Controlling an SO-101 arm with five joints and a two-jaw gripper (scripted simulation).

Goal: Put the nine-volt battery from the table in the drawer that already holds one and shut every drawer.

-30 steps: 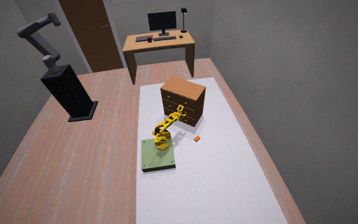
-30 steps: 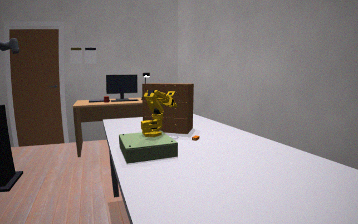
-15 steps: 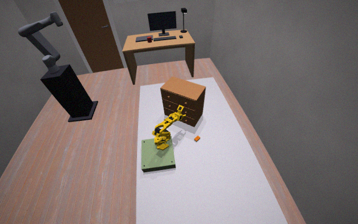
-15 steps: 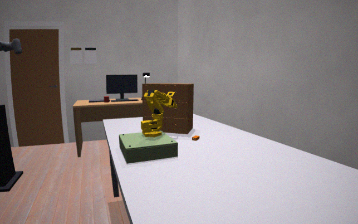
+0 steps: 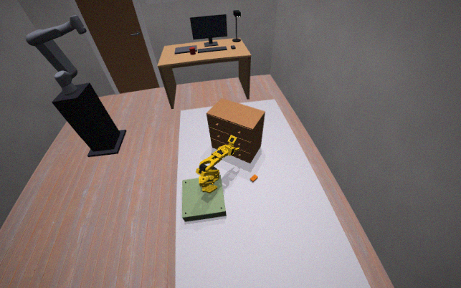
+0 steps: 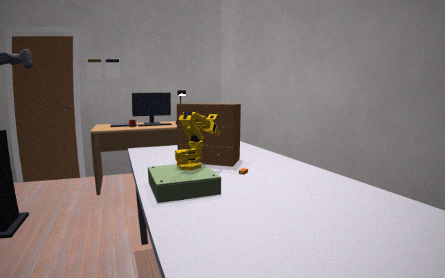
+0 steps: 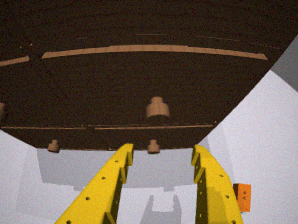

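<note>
The orange nine-volt battery (image 5: 254, 178) lies on the white table to the right of my arm, in front of the brown dresser (image 5: 236, 129); it also shows in the exterior view (image 6: 243, 171) and at the right edge of the wrist view (image 7: 244, 197). The dresser's drawers all look shut. My gripper (image 5: 234, 147) is raised close to the dresser front (image 7: 147, 63), with its yellow fingers parted and nothing between them (image 7: 161, 152). A small drawer knob (image 7: 153, 145) sits just beyond the fingertips, and a larger knob (image 7: 157, 107) is above it.
My arm stands on a green base block (image 5: 203, 200) on the table. On the floor beyond are a wooden desk (image 5: 203, 57) with a monitor and a grey arm on a black pedestal (image 5: 85, 118). The table's right edge runs near the wall.
</note>
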